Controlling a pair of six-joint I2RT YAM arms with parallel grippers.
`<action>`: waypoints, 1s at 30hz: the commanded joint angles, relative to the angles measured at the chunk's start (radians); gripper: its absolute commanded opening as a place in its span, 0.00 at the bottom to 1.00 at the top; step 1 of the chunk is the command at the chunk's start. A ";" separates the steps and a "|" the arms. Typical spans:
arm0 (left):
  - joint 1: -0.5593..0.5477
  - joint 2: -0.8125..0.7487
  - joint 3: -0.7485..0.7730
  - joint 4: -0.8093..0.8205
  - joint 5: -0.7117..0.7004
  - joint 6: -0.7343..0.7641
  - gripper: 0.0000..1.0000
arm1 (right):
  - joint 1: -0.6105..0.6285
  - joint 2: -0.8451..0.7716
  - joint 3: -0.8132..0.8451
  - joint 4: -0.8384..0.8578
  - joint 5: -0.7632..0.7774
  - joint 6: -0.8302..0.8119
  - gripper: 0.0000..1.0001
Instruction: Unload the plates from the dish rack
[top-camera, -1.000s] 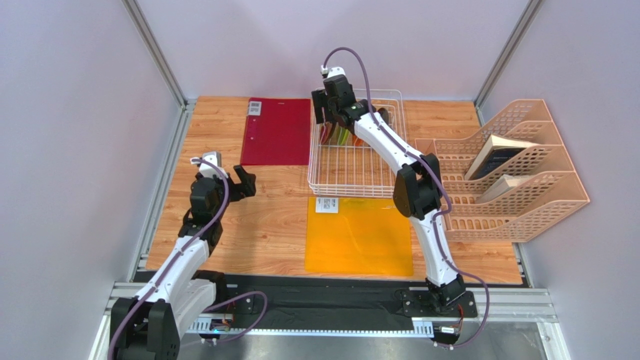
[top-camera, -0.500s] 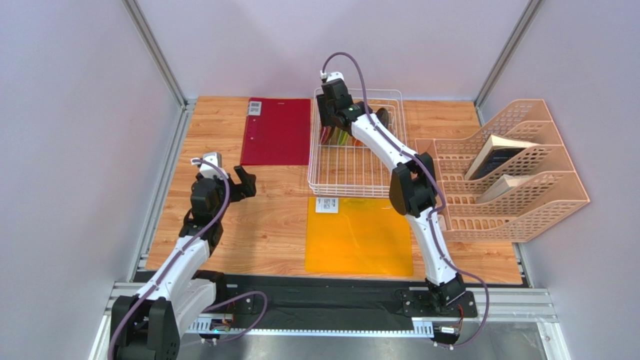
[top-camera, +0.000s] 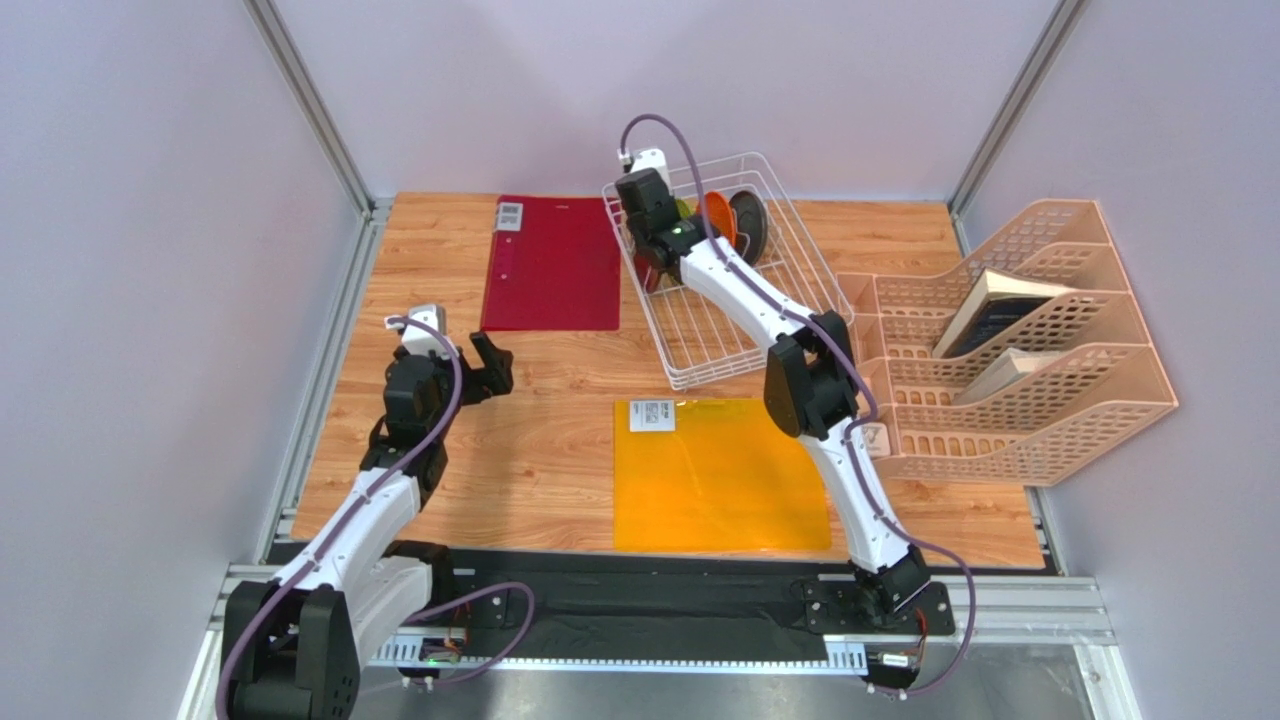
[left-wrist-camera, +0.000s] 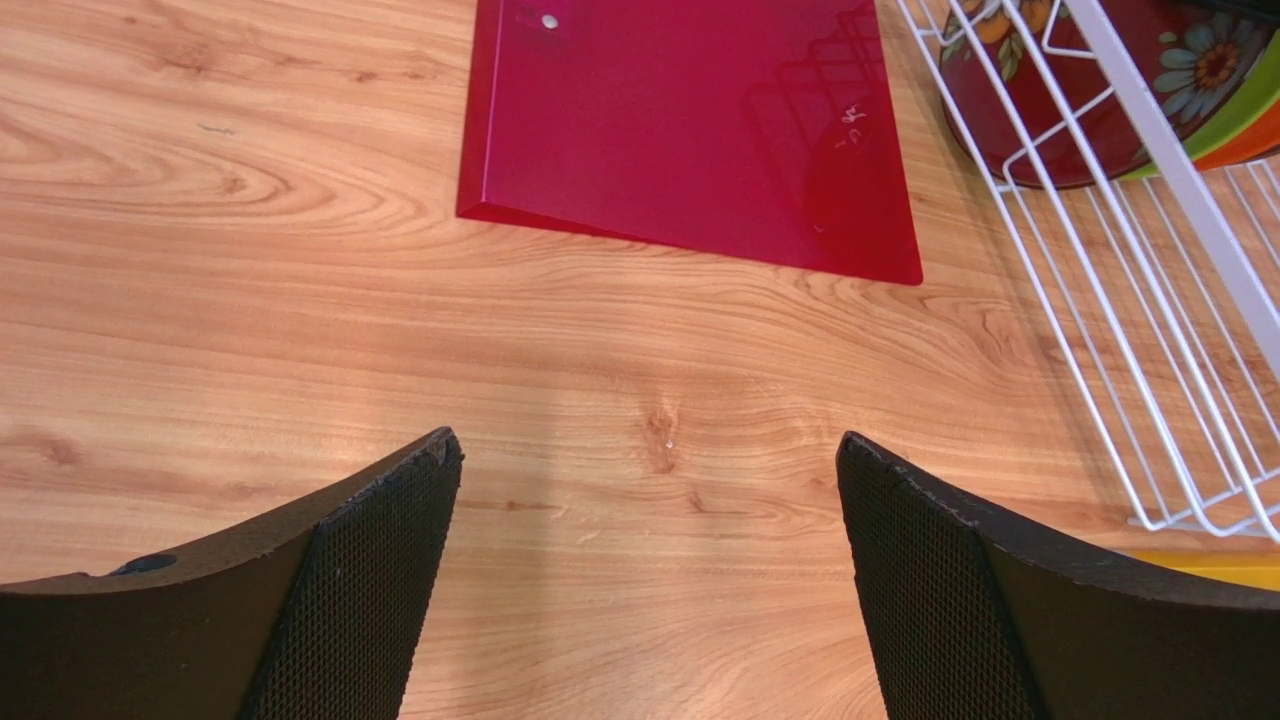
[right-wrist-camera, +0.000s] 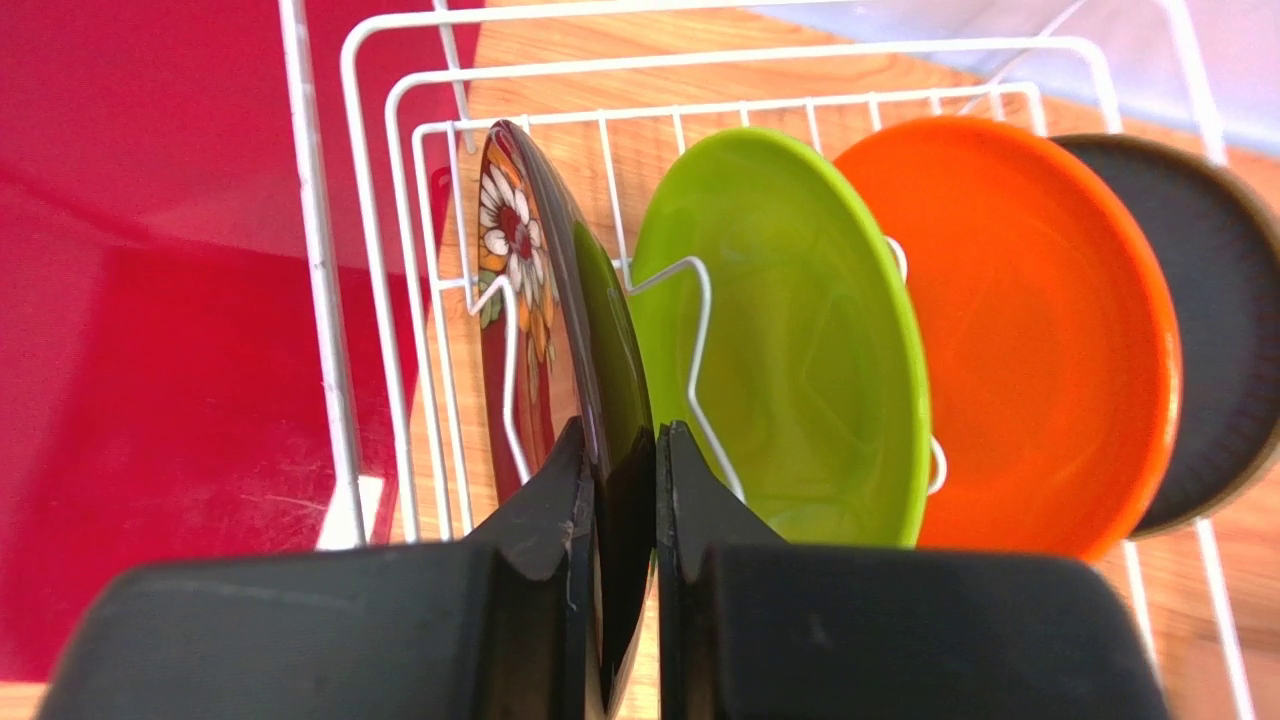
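You've got the table (top-camera: 451, 450) with the dish rack (top-camera: 694, 357) sitting askew by its far edge, and all four plates are on edge at the rack's far end. Your right gripper (right-wrist-camera: 624, 443) is in there, jaws pinched tight on the rim of the dark red patterned plate (right-wrist-camera: 519, 285). The lime green plate (right-wrist-camera: 781, 345), orange plate (right-wrist-camera: 1037, 330) and dark grey plate (right-wrist-camera: 1202, 330) are lined up beyond it. The held plate's face runs along the fingers, so straight up off the tines looks like your way out. The left gripper (left-wrist-camera: 646, 443) hangs wide open and empty near the left edge, well apart.
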 joint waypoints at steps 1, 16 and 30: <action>-0.004 0.026 0.010 0.042 -0.010 0.013 0.99 | 0.084 0.000 -0.016 0.122 0.192 -0.126 0.00; -0.004 0.055 0.064 0.017 0.029 0.019 1.00 | 0.122 -0.328 -0.384 0.473 0.498 -0.254 0.00; -0.042 0.167 0.153 0.123 0.193 -0.032 0.99 | 0.072 -0.714 -0.643 0.288 0.165 -0.014 0.00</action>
